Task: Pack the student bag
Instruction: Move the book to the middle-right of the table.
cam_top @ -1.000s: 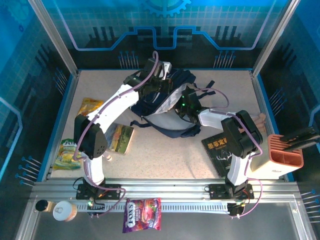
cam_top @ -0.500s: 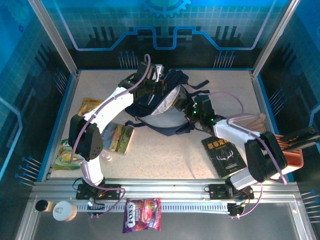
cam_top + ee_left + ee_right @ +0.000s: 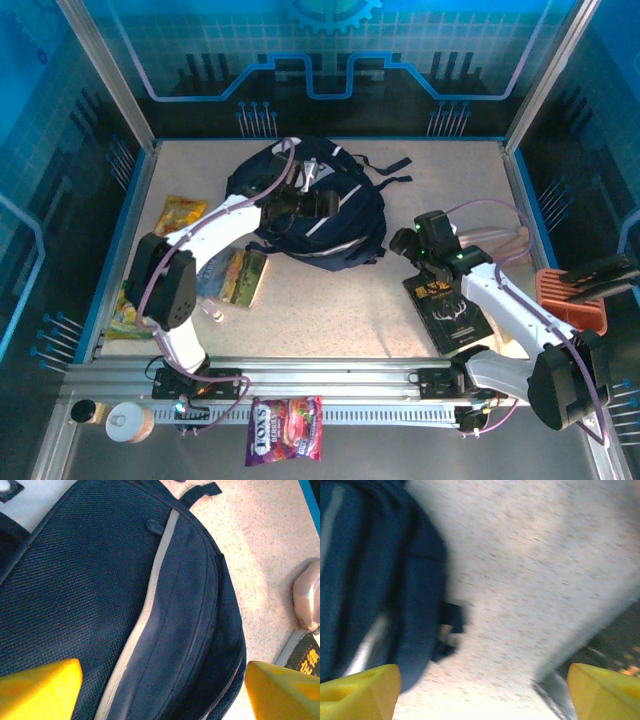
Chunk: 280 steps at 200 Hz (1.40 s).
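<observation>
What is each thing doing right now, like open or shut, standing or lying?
student bag, lying flat on the table, not held
left gripper, open, over the bag
right gripper, open, over bare table beside the bag
black book, closed, lying flat
picture book, closed, lying flat

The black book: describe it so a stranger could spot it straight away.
Start at the student bag, the big central navy backpack. Just right of it and a little lower in the top view, the black book lies flat. Unlike the colourful book left of the bag, its cover is black with orange lettering.
</observation>
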Each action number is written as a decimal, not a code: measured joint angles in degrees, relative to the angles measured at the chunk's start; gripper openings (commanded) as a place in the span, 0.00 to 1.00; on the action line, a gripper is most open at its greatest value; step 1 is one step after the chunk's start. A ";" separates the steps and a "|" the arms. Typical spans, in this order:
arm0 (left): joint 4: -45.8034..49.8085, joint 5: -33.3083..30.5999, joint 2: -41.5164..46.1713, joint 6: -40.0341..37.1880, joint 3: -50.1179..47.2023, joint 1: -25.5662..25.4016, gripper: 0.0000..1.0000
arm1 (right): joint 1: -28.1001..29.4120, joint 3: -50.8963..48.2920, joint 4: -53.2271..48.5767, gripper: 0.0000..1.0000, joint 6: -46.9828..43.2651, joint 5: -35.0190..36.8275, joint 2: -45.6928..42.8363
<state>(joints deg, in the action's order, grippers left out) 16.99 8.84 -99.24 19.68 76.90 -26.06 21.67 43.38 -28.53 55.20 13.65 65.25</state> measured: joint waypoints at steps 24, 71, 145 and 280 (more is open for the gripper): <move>-3.06 -0.48 5.97 2.62 -5.51 0.85 0.99 | -0.11 -0.76 -4.76 0.88 -0.22 1.22 -0.02; -6.21 -1.11 10.95 5.38 -11.47 2.95 0.99 | -0.15 -5.57 -8.41 0.88 2.23 0.52 0.76; -7.19 2.03 10.91 8.81 -11.54 2.97 0.99 | 0.13 -10.80 -1.55 0.86 15.28 -2.86 2.78; -10.95 9.51 -1.49 24.61 -5.60 -12.24 0.95 | -7.93 2.82 7.34 0.85 0.15 -9.68 12.70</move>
<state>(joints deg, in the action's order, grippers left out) 6.04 18.35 -100.73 44.29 71.31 -38.30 13.74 46.19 -21.19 55.35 3.97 77.95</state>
